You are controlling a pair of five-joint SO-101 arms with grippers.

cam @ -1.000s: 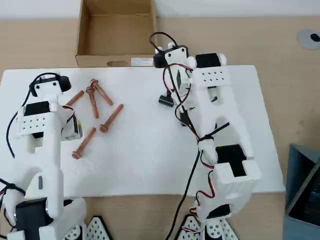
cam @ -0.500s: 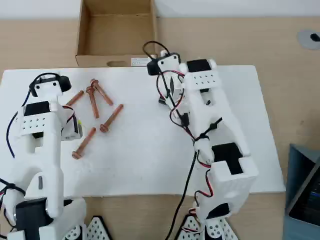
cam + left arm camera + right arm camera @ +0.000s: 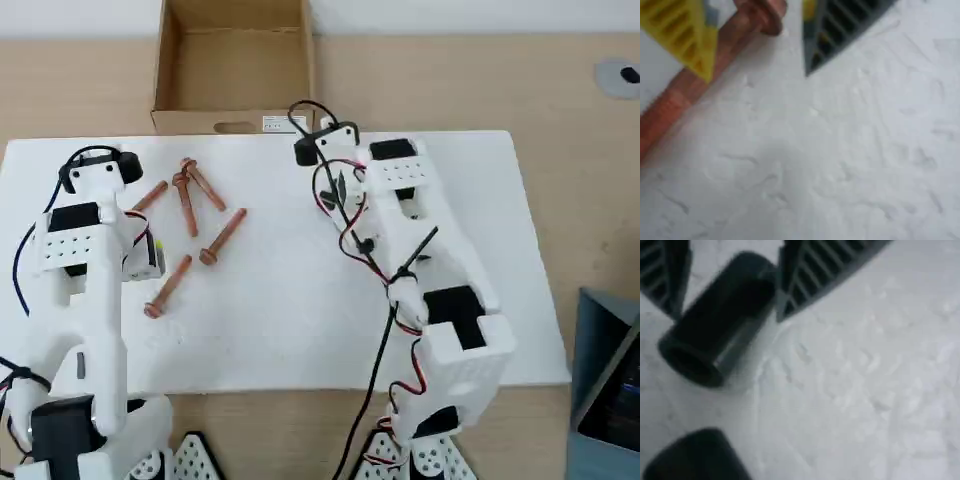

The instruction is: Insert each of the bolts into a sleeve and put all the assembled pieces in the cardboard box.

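**Both arms at the pick: bolt on the left, sleeve on the right**

Step in hand, as I judge it: the first grasp for an assembly. No bolt sits in a sleeve, so the boxing step is a long way off.

Left side. The left gripper [image 3: 757, 74] is low over the white mat [image 3: 280, 320], fingers spread. One bolt [image 3: 675, 100] lies flat on the mat. Its head end sits in the gap between the yellow finger [image 3: 680, 30] and the dark finger [image 3: 840, 30], and its shank runs out under the yellow one. Nothing is pinched. From above, five bolts [image 3: 222, 237] lie loose on the mat beside this arm, well apart from the cardboard box [image 3: 232, 122] beyond the mat's far edge.

Right side. The right gripper [image 3: 730, 315] brackets a black sleeve [image 3: 715, 340] lying on its side on the mat, open bore facing the camera. The fingers are parted, one on each side. One looks to touch the sleeve wall, and the grip does not look closed. A second sleeve [image 3: 690, 457] lies just beside the first.

Next move, my reading: close each pair of fingers squarely on its part. The bolt is gripped best on the shank near the head, leaving the tip free. Then lift both, line the bolt's tip up with the bore and slide it in. Round parts may roll as the fingers close.
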